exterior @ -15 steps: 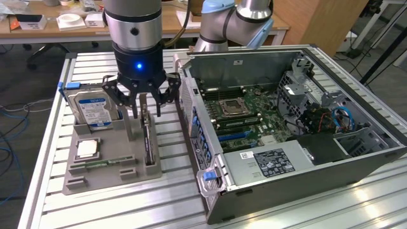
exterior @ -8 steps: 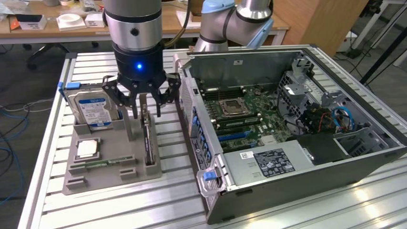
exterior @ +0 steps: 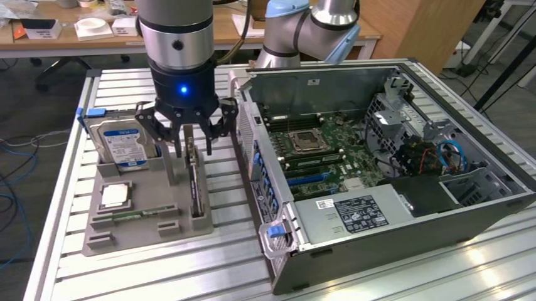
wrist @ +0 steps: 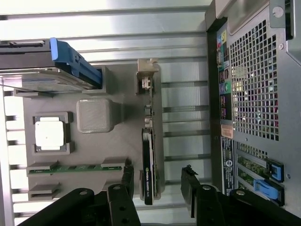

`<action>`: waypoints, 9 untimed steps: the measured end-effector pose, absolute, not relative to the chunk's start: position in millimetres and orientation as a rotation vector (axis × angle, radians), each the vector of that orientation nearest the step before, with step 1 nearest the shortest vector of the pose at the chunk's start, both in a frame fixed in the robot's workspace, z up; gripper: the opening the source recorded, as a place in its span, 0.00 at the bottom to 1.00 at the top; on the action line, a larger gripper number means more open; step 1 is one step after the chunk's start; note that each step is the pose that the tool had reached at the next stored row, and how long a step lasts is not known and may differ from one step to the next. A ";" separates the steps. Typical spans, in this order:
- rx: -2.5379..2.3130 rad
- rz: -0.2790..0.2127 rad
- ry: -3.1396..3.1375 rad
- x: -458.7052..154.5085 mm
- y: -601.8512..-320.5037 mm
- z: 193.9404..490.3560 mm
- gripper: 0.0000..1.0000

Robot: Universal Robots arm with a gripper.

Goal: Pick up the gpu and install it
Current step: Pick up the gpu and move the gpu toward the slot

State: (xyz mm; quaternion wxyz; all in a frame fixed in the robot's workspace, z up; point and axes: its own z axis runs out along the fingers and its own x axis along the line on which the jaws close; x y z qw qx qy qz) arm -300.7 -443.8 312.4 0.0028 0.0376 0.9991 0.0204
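Note:
The gpu (exterior: 195,185) stands on its edge in a slot of the grey holder (exterior: 180,229) on the table. It shows as a thin dark card. In the wrist view the gpu (wrist: 148,155) is seen edge-on, with its silver end bracket (wrist: 146,75) at the far end. My gripper (exterior: 192,152) hangs straight over the card's middle, open. One black finger stands on each side of the card and neither touches it. The gripper (wrist: 157,175) has nothing in its grip.
The holder (wrist: 117,150) also carries a hard drive (exterior: 124,141) with a blue-white label, a silver processor (exterior: 115,195) and a memory stick (exterior: 138,215). An open computer case (exterior: 377,163) lies close on the exterior view's right, its motherboard (exterior: 331,147) showing. The table is ribbed aluminium.

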 end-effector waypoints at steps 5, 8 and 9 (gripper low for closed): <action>0.118 0.064 3.133 -300.6 -443.8 309.0 0.53; 0.118 0.064 3.133 -300.7 -443.8 307.0 0.53; 0.118 0.064 3.133 -300.7 -443.8 306.3 0.53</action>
